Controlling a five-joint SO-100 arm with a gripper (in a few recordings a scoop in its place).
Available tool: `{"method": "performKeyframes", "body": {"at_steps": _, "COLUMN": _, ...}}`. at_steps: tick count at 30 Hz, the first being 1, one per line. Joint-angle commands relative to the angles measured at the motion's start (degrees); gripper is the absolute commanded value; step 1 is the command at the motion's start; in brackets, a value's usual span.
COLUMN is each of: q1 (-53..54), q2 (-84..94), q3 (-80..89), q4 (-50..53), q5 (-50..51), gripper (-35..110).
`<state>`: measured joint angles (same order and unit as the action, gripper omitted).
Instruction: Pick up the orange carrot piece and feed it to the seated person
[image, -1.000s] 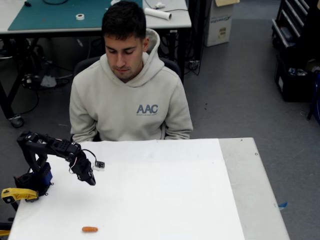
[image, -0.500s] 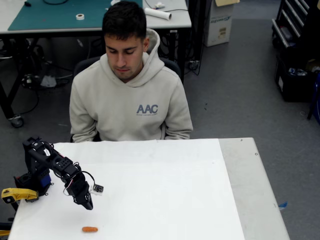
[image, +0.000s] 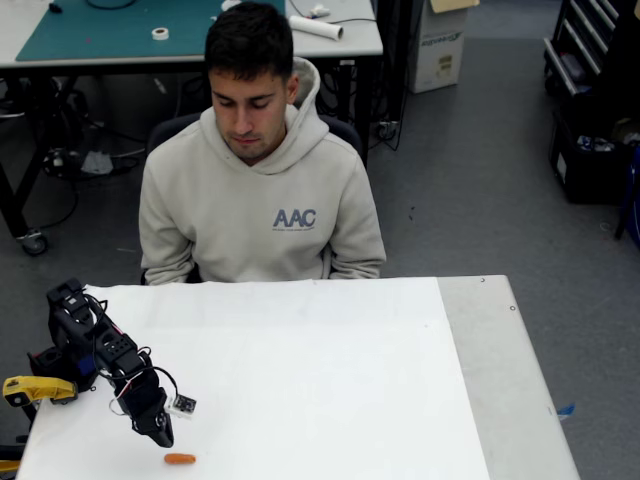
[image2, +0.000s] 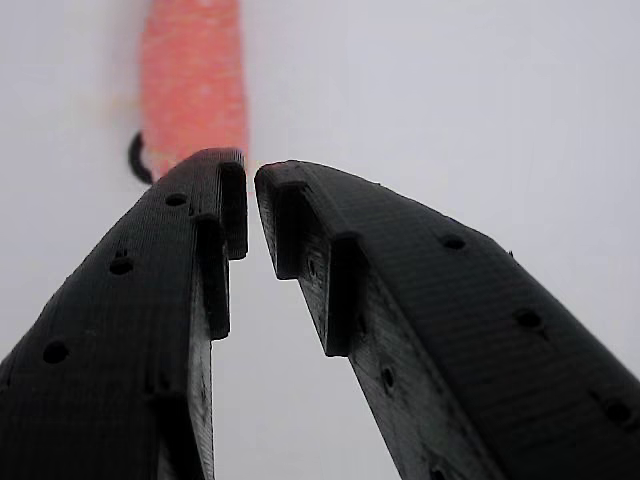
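The orange carrot piece (image: 180, 459) lies on the white table (image: 330, 380) near its front left edge. My black gripper (image: 163, 438) points down just above and left of it, apart from it. In the wrist view the carrot piece (image2: 193, 80) lies beyond the left fingertip, blurred, and my gripper (image2: 250, 185) is shut to a thin slit with nothing between the fingers. The seated person (image: 260, 200), in a beige hoodie, sits behind the table's far edge and looks down.
A yellow tool handle (image: 35, 388) sticks out beside the arm's base at the left edge. A grey strip of tabletop (image: 510, 380) runs along the right. Behind the person stands a desk with a green mat (image: 120, 30).
My arm has folded down and swung toward the table's front edge. The gripper dropped from mid-left of the table to just beside the carrot piece, which has not moved.
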<state>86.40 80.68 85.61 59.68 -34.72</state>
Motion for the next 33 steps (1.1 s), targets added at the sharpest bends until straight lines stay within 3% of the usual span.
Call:
{"method": "performKeyframes", "body": {"at_steps": 1, "q1": 0.4, "q2": 0.9, "q3": -5.8, "q4": -0.4, "q5": -0.6, "gripper": -3}}
{"method": "performKeyframes", "body": {"at_steps": 22, "q1": -1.9, "q2": 0.5, "q3": -5.4, "q4": -0.4, "q5": -2.4, "gripper": -2}}
{"method": "performKeyframes", "body": {"at_steps": 33, "q1": -1.9, "q2": 0.5, "q3": -5.2, "q4": 0.3, "q5": -7.6, "gripper": 14}}
